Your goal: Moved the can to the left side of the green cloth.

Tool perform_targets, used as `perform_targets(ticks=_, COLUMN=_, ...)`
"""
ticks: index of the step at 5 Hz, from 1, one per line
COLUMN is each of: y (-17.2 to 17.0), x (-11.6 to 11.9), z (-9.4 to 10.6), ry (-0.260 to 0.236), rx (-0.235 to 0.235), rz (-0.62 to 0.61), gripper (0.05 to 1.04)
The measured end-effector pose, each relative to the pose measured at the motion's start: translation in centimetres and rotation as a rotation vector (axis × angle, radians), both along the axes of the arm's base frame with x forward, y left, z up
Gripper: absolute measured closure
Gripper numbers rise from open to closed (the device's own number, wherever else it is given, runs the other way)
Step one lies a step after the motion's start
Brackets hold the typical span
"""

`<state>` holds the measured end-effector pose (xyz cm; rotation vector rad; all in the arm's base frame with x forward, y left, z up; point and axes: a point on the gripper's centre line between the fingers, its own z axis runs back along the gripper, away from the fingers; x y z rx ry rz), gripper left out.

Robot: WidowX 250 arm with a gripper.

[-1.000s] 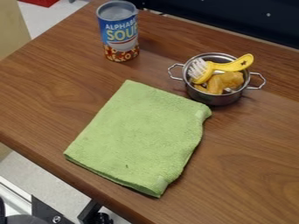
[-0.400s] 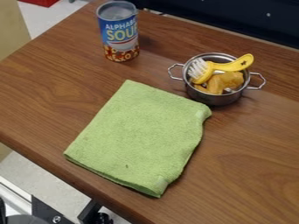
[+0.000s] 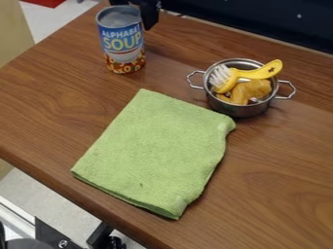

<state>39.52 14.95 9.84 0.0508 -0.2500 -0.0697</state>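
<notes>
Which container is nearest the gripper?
The blue-labelled can: the gripper is right at its upper rim, while the two-handled pot with the yellow brush sits farther off.

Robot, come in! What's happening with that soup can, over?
Gripper right against soup can's top, hold unclear. Can upright, beyond green cloth. Metal pot off to the right, not between them.
</notes>
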Motion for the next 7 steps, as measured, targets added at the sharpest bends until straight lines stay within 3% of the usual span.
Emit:
perform_targets(ticks=1, y=0.2, x=-1.2, z=0.0, ry=0.031, rx=0.038, rz=-0.004, gripper=0.085)
perform_targets(ticks=2, y=0.0, x=-3.0, z=0.1, ry=0.056, rx=0.044, rz=-0.025, gripper=0.086)
perform_targets(ticks=4, y=0.2, x=-6.7, z=-0.1, ry=0.053, rx=0.096, rz=-0.035, gripper=0.085)
perform_targets(ticks=5, y=0.2, x=-8.7, z=-0.5, ry=0.050, rx=0.095, rz=-0.057, gripper=0.085)
perform_targets(ticks=7, y=0.0, x=-12.9, z=-0.4, ry=0.088, rx=0.062, rz=-0.070, gripper=0.085)
